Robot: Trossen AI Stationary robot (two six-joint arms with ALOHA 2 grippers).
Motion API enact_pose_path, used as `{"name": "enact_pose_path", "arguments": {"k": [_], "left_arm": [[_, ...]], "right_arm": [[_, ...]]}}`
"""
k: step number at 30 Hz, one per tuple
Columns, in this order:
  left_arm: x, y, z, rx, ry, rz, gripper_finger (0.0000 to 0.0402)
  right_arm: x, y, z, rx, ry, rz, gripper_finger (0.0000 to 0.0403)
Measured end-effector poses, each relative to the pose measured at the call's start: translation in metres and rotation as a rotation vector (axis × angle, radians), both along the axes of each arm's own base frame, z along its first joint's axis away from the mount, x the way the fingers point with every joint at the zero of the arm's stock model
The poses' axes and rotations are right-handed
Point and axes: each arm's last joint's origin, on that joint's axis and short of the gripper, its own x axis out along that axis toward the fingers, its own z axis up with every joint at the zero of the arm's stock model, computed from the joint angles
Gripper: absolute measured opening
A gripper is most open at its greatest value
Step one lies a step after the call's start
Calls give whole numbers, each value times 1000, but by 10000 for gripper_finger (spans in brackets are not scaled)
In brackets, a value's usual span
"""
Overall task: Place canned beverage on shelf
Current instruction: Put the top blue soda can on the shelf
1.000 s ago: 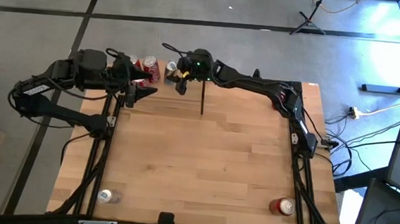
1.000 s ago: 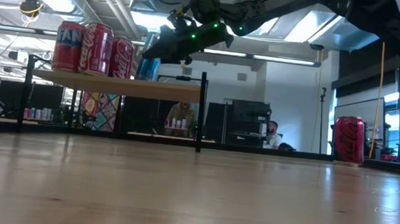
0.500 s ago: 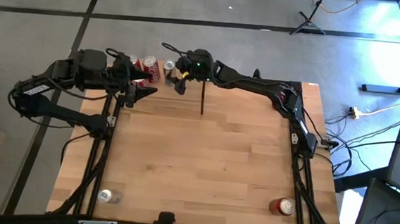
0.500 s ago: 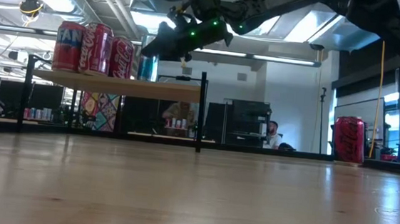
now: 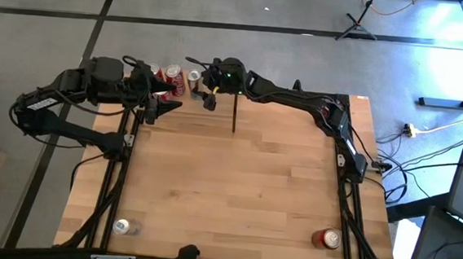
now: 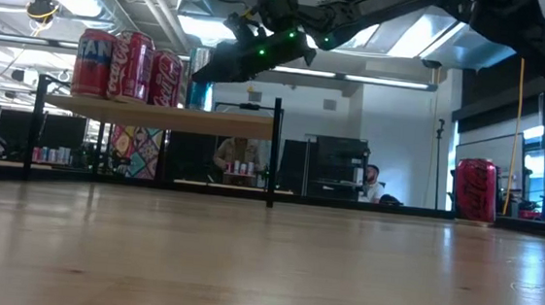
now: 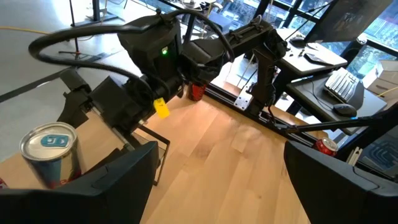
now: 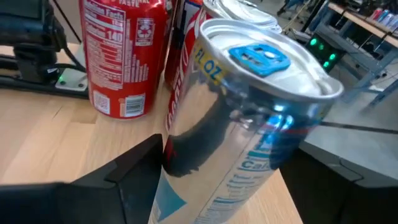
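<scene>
Silver can (image 8: 249,118) stands upright on the shelf (image 6: 158,116) at upper left of the low view, beside red cans (image 6: 128,63), between the right gripper (image 5: 205,91)'s open, non-gripping fingers. Judged step: withdraw straight back without clipping it. Left gripper (image 5: 158,100) waits at the shelf's left edge, spread and empty.

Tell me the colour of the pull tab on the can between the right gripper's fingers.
Blue, on the silver can's lid; the right wrist view shows it best.
</scene>
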Motion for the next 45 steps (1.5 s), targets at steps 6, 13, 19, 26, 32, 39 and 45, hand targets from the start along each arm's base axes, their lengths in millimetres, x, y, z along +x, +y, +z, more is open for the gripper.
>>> {"name": "enact_pose_path", "arguments": {"k": [6,13,19,26,32,39,45], "left_arm": [[0,0,0,0,0,0,335],[0,0,0,1,0,0,335],[0,0,1,4,-6,-1,335],[0,0,1,4,-6,-1,335],[0,0,1,4,-6,-1,335],[0,0,0,3,-2,-1,335],[0,0,0,4,-2,0,335]], "right_arm": [[2,0,-3,-3,-10,8,293],[3,0,-2,-7,-13,1,293],[-3,1,10,-24,-19,-42,293],[-6,1,18,-35,-36,-68,293],[-8,6,23,-27,-16,-62,293],[-11,8,35,3,-60,-39,294],[-14,9,41,5,-69,-39,294]]}}
